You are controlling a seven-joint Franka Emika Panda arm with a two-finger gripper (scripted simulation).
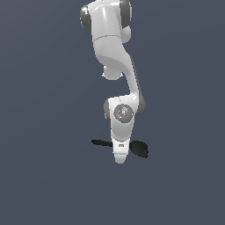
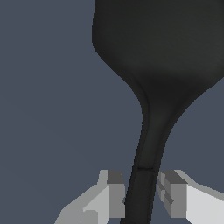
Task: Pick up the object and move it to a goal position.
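My hand is down at the black spatula, with its two grey fingertips set one on each side of the thin handle. In the wrist view the handle runs straight between them, the one fingertip right against its edge and the other just beside it with a thin sliver of background showing between, so my hand is narrowed around the handle but I cannot tell whether it truly grips it or only brackets it. Beyond the fingertips the handle widens into the broad, flat, rounded head, which fills the upper right part of that view. In the exterior view my arm hangs down from above and my hand covers the middle of the spatula: the head sticks out of my hand toward the exterior view's right, and the thin end of the handle sticks out toward the exterior view's left. The spatula lies roughly level across my hand, the handle end sitting slightly higher in the picture than the head. All around it is a plain dark blue-grey surface; whether the spatula rests on that surface or is just clear of it I cannot tell.
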